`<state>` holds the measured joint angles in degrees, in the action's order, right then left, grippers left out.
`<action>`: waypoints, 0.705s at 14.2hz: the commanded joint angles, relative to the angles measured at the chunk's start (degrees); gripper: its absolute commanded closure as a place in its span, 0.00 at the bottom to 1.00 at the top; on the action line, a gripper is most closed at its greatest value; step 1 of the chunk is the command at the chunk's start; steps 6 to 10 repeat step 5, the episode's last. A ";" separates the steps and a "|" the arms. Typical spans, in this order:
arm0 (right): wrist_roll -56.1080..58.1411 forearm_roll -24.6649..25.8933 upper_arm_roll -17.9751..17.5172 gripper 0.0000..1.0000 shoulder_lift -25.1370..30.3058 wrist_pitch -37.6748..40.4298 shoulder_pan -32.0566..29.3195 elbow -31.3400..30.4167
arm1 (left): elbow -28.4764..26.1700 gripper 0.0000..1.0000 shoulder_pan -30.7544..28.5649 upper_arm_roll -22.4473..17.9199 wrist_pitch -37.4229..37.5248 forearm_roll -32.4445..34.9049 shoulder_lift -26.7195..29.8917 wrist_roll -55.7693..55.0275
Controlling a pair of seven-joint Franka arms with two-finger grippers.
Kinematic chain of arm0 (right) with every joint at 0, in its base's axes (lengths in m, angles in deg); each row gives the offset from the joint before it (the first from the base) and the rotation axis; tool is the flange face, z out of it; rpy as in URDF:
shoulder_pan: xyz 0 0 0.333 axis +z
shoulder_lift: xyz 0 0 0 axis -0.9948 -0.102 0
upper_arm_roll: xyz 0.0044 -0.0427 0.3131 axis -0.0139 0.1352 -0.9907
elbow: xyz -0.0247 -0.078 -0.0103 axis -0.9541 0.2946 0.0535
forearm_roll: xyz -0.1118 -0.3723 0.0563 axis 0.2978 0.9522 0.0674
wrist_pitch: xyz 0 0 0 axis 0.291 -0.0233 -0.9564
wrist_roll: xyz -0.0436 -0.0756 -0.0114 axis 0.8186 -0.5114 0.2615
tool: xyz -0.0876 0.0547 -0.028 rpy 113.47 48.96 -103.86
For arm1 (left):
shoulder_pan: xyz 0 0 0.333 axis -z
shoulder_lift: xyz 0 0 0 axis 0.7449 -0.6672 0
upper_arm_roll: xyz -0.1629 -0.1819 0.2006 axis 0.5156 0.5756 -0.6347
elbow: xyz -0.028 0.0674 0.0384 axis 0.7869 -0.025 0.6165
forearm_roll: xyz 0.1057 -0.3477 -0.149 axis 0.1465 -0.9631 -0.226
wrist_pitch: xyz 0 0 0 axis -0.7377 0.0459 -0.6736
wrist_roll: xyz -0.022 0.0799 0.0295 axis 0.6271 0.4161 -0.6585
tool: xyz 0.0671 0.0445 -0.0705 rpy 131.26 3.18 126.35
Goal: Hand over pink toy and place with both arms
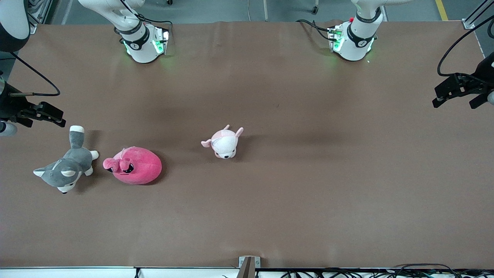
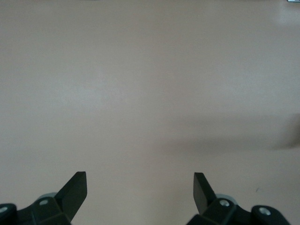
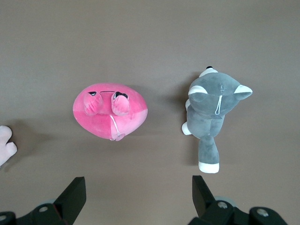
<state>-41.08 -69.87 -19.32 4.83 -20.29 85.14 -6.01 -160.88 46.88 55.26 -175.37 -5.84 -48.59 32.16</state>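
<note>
1. We see the right claw (image 1: pixel 58 117) hanging in the air at the right arm's end of the worktop (image 1: pixel 308 185), its fingers (image 3: pixel 75 194) spread wide apart and holding nothing; the right wrist view looks down between them onto the toys below.
2. We see the left claw (image 1: pixel 455 98) up in the air at the left arm's end of the worktop, its fingers (image 2: pixel 77 187) likewise wide apart and empty (only bare surface lies under it in the left wrist view).
3. Neither claw touches any toy.
4. We find the pink toy (image 1: pixel 135 165) lying on the worktop toward the right arm's end, its dark eyes facing the grey-and-white husky (image 1: pixel 65 166) just beside it; a small gap shows between the two.
5. The husky lies flat with its tail pointing toward the robots' bases and its head nearer the front camera.
6. A smaller pale pink-and-white plush (image 1: pixel 225 143) sits near the middle of the worktop, well apart from the pink toy and a little farther from the front camera than it.
7. The worktop is a plain brown sheet (matte, with soft shadows beside the toys).
8. The two white arm bases (image 1: pixel 144 42) stand along its edge by a grey floor, green lights glowing on them, and cables run along the edge nearest the front camera.
</note>
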 commanded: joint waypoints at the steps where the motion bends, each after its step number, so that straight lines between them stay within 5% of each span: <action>1: -0.57 1.33 -0.37 0.00 2.10 -1.18 -0.29 -2.22 | 0.22 0.00 0.12 -0.14 -0.07 -0.31 0.36 0.40; 10: -0.48 1.33 -0.28 0.00 3.94 -0.57 -0.38 -2.57 | 0.22 0.00 0.12 -0.14 0.19 -0.31 0.36 0.32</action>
